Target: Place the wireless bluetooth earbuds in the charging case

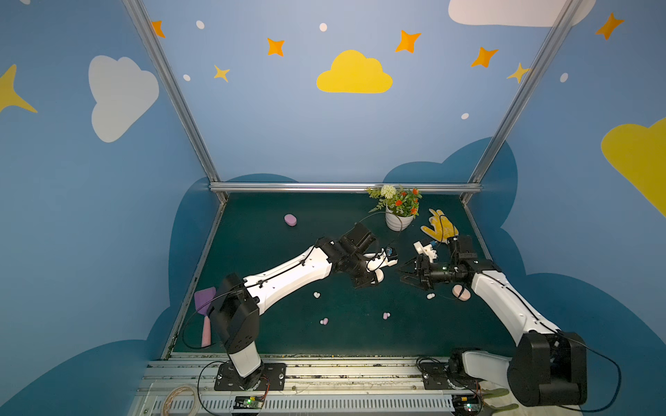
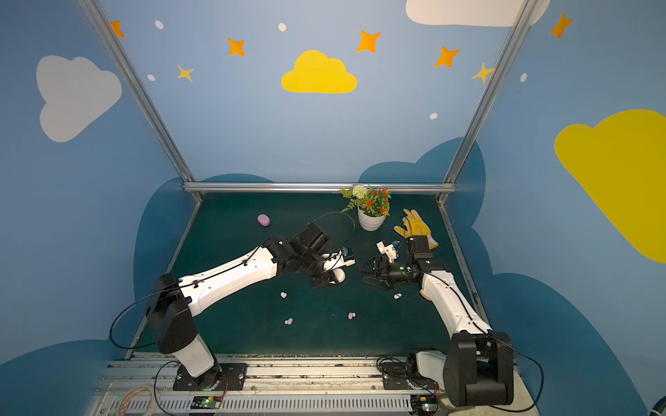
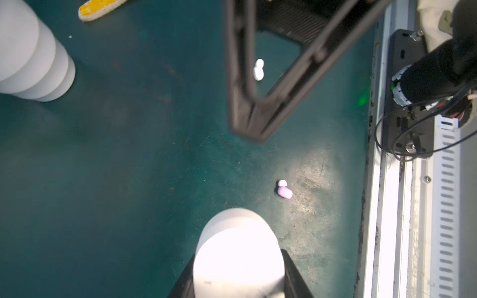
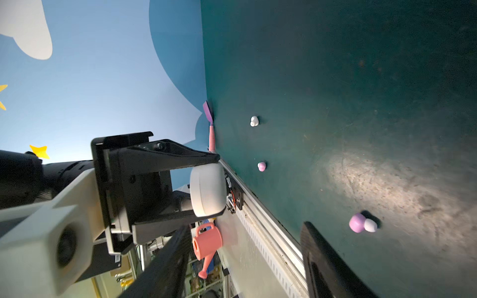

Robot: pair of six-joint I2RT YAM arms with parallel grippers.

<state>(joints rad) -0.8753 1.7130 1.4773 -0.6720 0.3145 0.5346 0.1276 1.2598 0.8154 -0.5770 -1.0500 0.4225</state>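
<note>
Left claw clamped on closed white case | right claw spread, empty, facing it | earbuds loose on mat beneath both | none inserted yet

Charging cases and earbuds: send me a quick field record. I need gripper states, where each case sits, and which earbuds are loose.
left gripper: shut on white charging case, lid closed, held above the mat
right gripper: open, empty, pointing at that case
lilac charging case: closed, far left of mat
peach-pink charging case: right side of mat, partly hidden
white earbuds: two, loose on mat
lilac earbuds: two, loose on mat
</note>
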